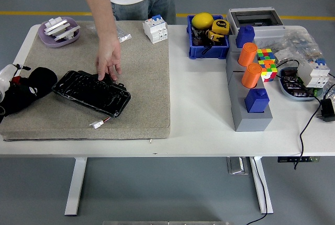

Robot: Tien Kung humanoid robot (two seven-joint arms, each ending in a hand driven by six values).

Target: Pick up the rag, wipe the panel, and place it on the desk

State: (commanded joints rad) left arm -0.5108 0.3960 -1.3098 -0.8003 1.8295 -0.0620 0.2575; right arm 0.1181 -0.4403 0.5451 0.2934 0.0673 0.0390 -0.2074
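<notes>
The black glossy panel [91, 93] lies flat on the beige mat [141, 78], with a short wire and white plug [98, 124] at its near edge. A black rag [32, 86] sits bunched on the mat's left end, just left of the panel. My left hand [5, 76] shows only as a white and black part at the picture's left edge, against the rag; its grip is hidden. A person at the far side reaches down, and their hand [108, 58] rests on the panel's far edge. My right arm is out of view.
On the mat's far side are a purple dish [58, 30], a clear bag of small parts [123, 35] and a white breaker [155, 28]. A blue bin [207, 39], grey blocks with orange cylinders [250, 73], a colour cube [265, 60] and cables crowd the right.
</notes>
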